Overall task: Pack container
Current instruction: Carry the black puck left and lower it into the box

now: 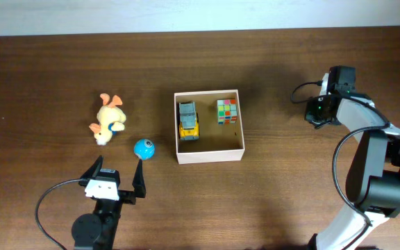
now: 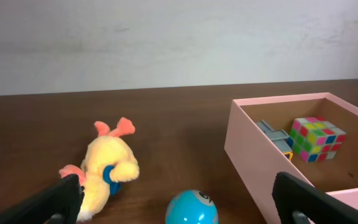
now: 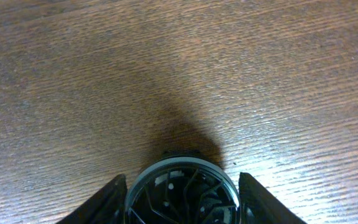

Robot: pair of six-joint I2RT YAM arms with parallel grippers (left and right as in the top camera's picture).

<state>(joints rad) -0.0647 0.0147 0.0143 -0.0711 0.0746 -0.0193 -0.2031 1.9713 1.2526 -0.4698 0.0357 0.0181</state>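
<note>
The container (image 1: 210,154) sits in the middle of the bench (image 1: 283,194), open side up, so either arm can drop things in from above. A toy truck (image 1: 187,120) and a colour cube (image 1: 227,110) lie inside along the far wall, side by side but apart, which leaves the near part of the floor free. I judge the packing about half done. A plush duck (image 1: 108,118) and a blue ball (image 1: 144,148) lie outside to its left, the ball near the container's near-left corner and the duck farther out.

My left end effector (image 1: 119,168) is released, fingers spread wide and holding nothing, raised and pointed at the two loose toys. The ball is just ahead of it, and the container lies near, ahead and to the right. The right end effector (image 1: 321,110) is well apart from the container on the other side, facing the wood. Its fingers stand apart with a dark round object between them.
</note>
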